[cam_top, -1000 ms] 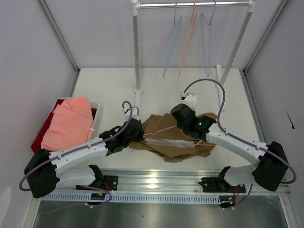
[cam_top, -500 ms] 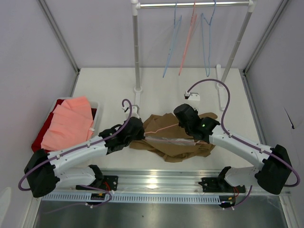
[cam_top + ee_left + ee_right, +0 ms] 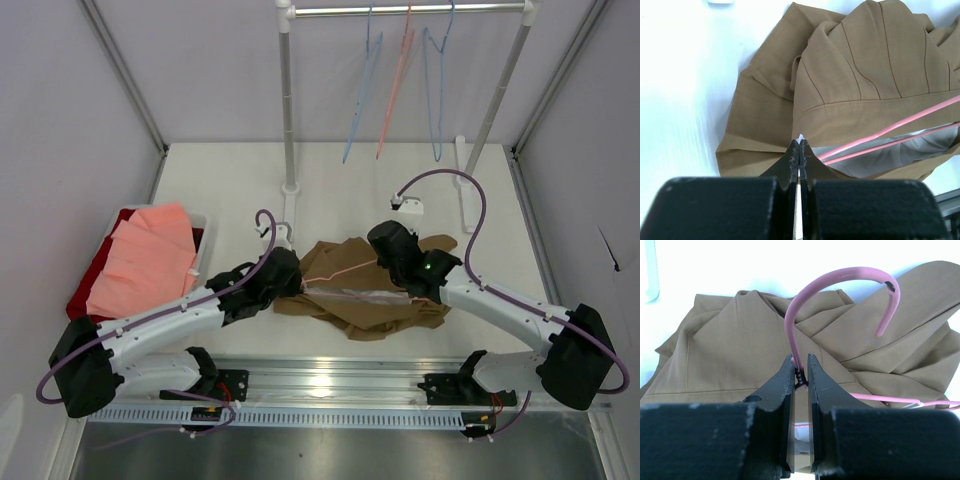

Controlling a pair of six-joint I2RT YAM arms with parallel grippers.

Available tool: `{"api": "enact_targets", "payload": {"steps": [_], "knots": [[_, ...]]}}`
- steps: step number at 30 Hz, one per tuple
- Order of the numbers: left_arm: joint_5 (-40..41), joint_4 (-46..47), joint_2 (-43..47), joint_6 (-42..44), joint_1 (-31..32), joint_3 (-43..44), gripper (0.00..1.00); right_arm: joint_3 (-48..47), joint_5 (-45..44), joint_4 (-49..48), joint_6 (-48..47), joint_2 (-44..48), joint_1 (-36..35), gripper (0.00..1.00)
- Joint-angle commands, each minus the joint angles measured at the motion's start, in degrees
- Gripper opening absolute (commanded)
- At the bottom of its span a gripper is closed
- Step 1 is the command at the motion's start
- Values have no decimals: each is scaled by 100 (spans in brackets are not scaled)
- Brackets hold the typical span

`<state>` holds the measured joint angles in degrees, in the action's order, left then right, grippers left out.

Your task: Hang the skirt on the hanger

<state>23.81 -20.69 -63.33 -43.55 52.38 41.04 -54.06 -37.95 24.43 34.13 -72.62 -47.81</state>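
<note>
The tan-brown skirt point(image 3: 355, 305) lies crumpled on the white table between my two arms, its white lining showing in the open waist. The pale-pink hanger point(image 3: 340, 270) runs into that opening. In the left wrist view two pink rods of the hanger point(image 3: 890, 131) cross the lining of the skirt point(image 3: 865, 75). My left gripper point(image 3: 297, 284) point(image 3: 800, 142) is shut on the skirt's waist edge, a bit of white lining showing at its tips. My right gripper point(image 3: 398, 268) point(image 3: 800, 371) is shut on the hanger's twisted neck. The hanger's hook point(image 3: 840, 277) curves up over the skirt point(image 3: 730, 340).
A white bin point(image 3: 90, 285) holding a salmon-pink folded garment point(image 3: 150, 255) stands at the left. A clothes rack point(image 3: 288, 120) rises at the back, with blue hangers point(image 3: 435, 90) and a pink one on its rail. A metal rail point(image 3: 330, 385) runs along the near edge.
My right gripper has shifted slightly to the right with the hanger. The left arm has stayed nearly still.
</note>
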Motion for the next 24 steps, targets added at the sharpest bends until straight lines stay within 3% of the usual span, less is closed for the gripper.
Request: {"api": "enact_targets", "payload": {"steps": [1, 24], "knots": [[-114, -23, 93, -75, 53, -25, 0, 1, -476, -641, 208, 116, 26, 0], [-175, -32, 67, -233, 62, 62, 0, 405, -1372, -1344, 489, 11, -333, 0]]}}
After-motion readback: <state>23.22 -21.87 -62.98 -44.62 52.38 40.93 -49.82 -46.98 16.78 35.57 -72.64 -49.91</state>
